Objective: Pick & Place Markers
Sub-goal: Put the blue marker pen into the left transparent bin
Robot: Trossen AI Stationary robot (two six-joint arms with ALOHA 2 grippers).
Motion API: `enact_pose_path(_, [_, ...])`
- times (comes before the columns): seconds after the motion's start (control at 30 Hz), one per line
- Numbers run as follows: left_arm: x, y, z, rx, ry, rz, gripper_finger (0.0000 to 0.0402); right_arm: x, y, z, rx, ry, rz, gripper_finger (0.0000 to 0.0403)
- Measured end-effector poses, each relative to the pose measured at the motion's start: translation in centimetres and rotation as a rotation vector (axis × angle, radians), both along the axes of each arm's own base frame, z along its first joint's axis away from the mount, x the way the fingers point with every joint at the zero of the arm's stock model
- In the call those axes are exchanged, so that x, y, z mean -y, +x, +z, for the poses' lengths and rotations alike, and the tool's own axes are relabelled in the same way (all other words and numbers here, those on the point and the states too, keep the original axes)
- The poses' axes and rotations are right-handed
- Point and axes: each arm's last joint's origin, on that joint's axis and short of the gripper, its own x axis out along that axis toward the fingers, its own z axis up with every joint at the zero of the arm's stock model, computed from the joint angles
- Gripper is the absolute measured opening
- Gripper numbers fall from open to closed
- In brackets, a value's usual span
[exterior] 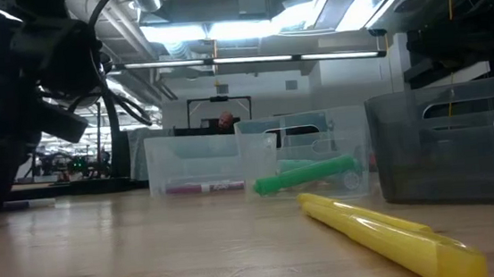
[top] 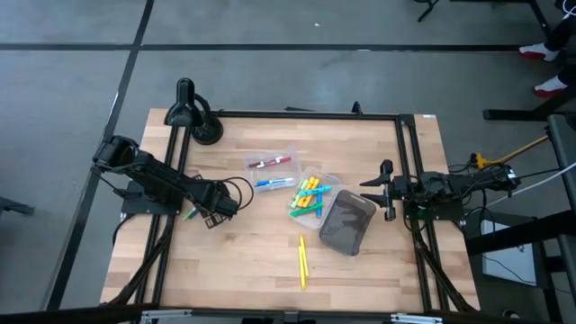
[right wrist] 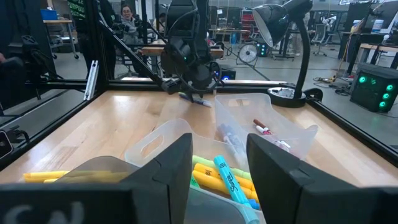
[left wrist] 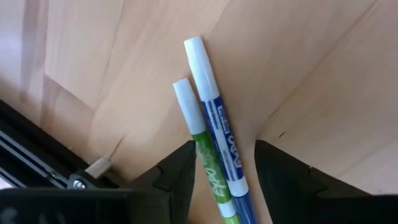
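A green marker (left wrist: 208,163) and a blue marker (left wrist: 219,143) are seen lying side by side on the wooden surface (left wrist: 323,81), between the spread fingers of the left claw (left wrist: 221,186). Closing on one seems required next. The right claw (top: 385,189), also spread, is parked beside the grey bin (top: 347,222).

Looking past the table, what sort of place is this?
Probably a robotics lab or workshop: black metal framing around the wooden table, exposed ceiling ducts and strip lights, and more equipment benches behind.

Both arms matte black, blocky jointed housings. Left arm (top: 153,180): loose black cable loops near the wrist. Right arm (top: 450,187): black cabling trailing off. Each ends in two dark, flat angular plastic fingers (left wrist: 177,180).
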Motion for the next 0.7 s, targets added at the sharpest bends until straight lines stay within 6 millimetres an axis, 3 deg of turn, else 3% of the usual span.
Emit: enact_pose_path(0.7, [-2.2, 0.8, -0.8, 0.076, -0.118, 0.074, 0.0129, 0.0, 0.0, 0.0, 0.000, 0.000, 0.000, 0.0152])
